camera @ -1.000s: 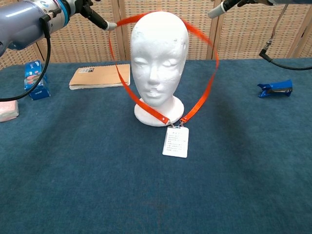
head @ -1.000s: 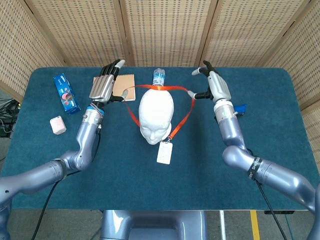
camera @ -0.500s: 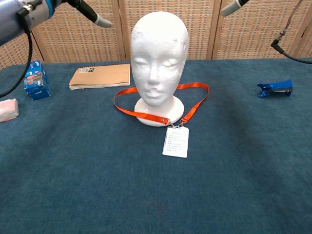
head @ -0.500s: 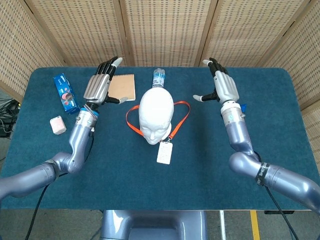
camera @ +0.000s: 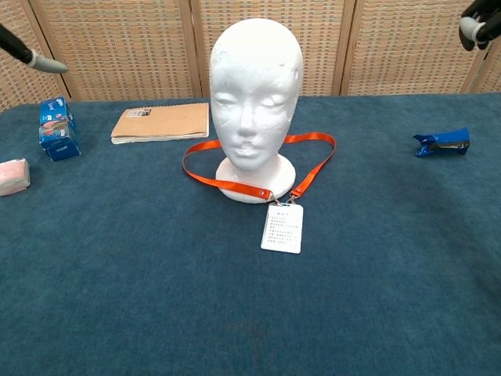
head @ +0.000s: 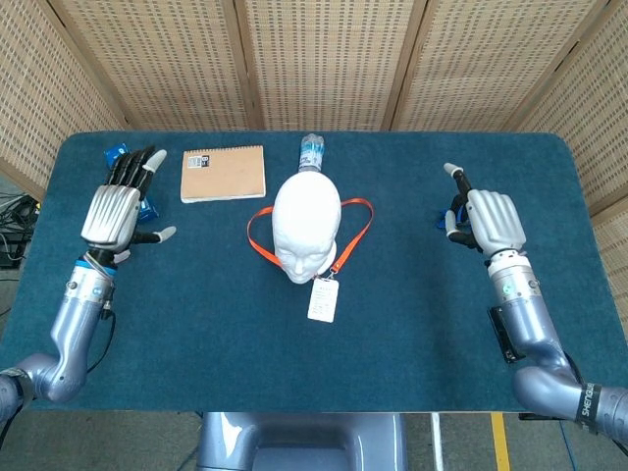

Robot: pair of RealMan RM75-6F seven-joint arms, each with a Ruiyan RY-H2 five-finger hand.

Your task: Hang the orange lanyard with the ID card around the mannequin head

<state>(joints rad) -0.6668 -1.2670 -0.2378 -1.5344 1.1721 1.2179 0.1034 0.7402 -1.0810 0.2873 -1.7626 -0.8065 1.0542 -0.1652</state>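
Observation:
The white mannequin head (head: 305,224) (camera: 254,94) stands upright at the table's middle. The orange lanyard (head: 259,240) (camera: 315,167) lies looped around its base on the cloth, and the white ID card (head: 322,299) (camera: 282,229) rests flat in front of it. My left hand (head: 116,208) hovers over the table's left side, fingers spread and empty; only a fingertip (camera: 41,63) of it shows in the chest view. My right hand (head: 486,218) is far to the right, holding nothing, with its fingers partly curled; the chest view catches just its edge (camera: 479,22).
A tan notebook (head: 224,174) (camera: 160,122) lies behind the head on the left. A blue box (camera: 57,128) and a pink eraser (camera: 12,175) sit at the left edge. A blue clip (camera: 443,142) is at the right. A water bottle (head: 312,151) stands behind the head.
The lanyard dropped from both hands over the head and now lies around its base. Both hands have since pulled outward toward the table's sides.

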